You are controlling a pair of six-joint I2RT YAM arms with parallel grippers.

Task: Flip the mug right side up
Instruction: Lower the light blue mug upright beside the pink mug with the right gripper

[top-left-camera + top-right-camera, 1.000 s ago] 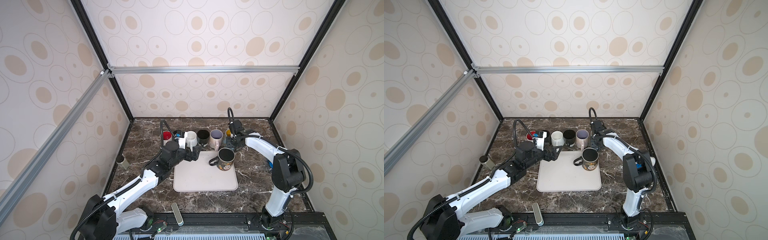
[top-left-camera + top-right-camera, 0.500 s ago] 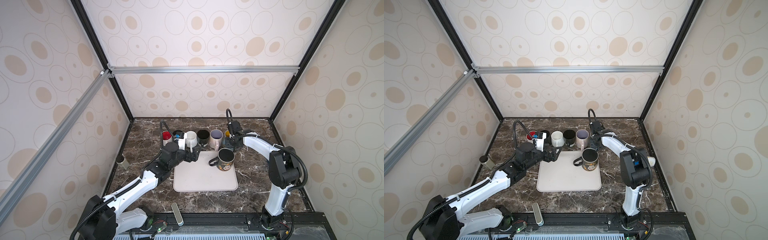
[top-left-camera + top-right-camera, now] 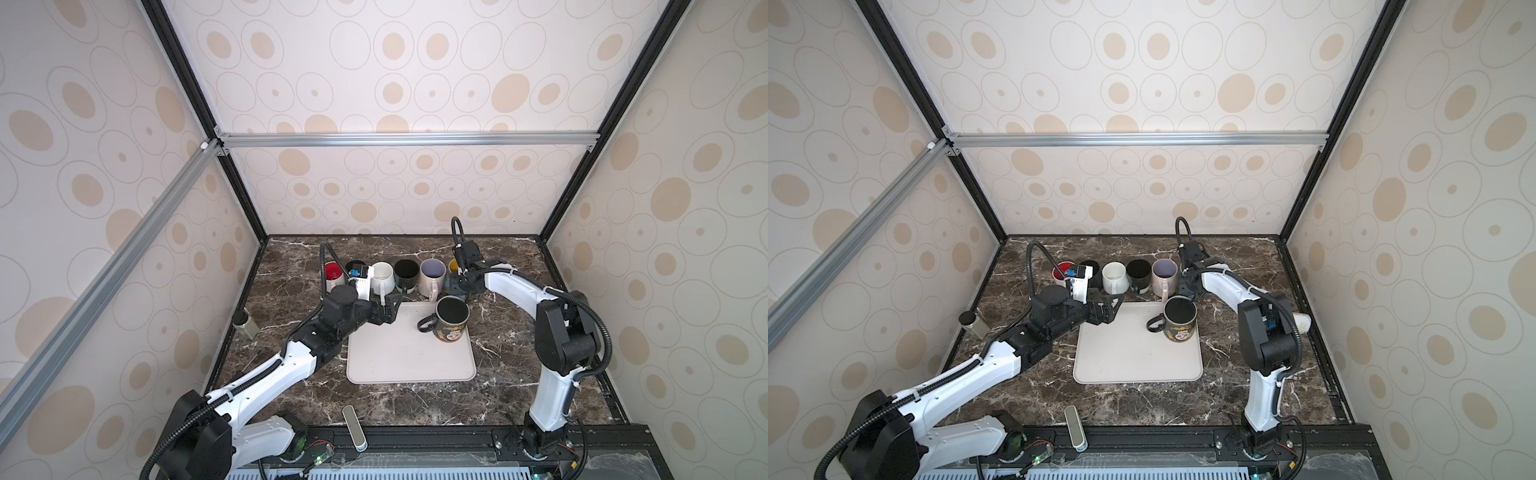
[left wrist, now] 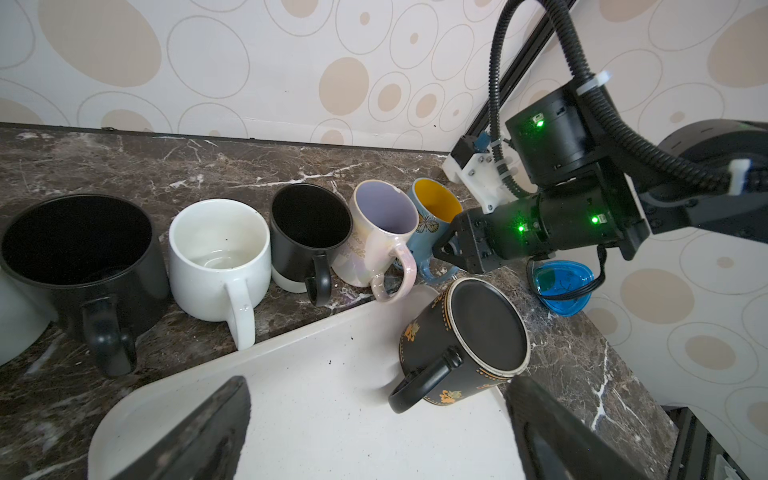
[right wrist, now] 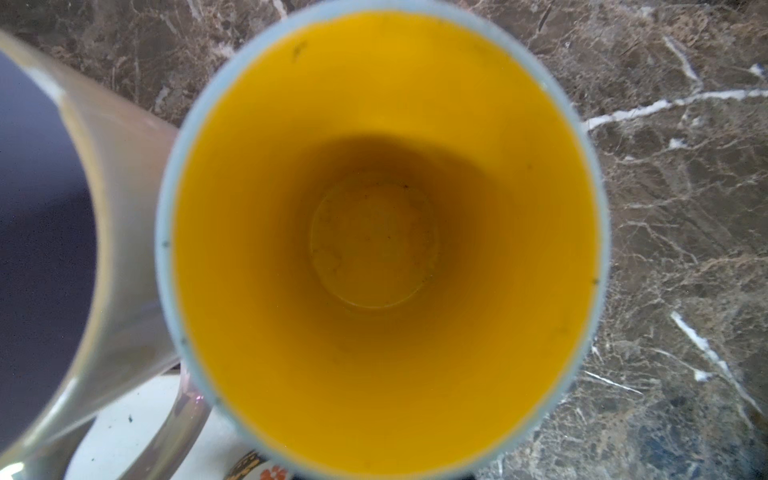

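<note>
A black mug with orange flowers stands at the far right corner of the white tray, handle to the left. Its upper face looks like a flat black disc with a pale ring, so the base seems to be up. My left gripper hovers open over the tray's far left corner, with nothing between its fingers. My right gripper is shut at the handle of a blue mug with a yellow inside behind the tray.
A row of upright mugs lines the back: red, black, white, black, pale pink. A small jar stands at the left wall. A grey bar lies at the front edge, and a blue lid sits right of the tray.
My right arm has shifted slightly to the left, with its gripper staying at the blue mug. The left arm and the flowered mug have hardly moved.
</note>
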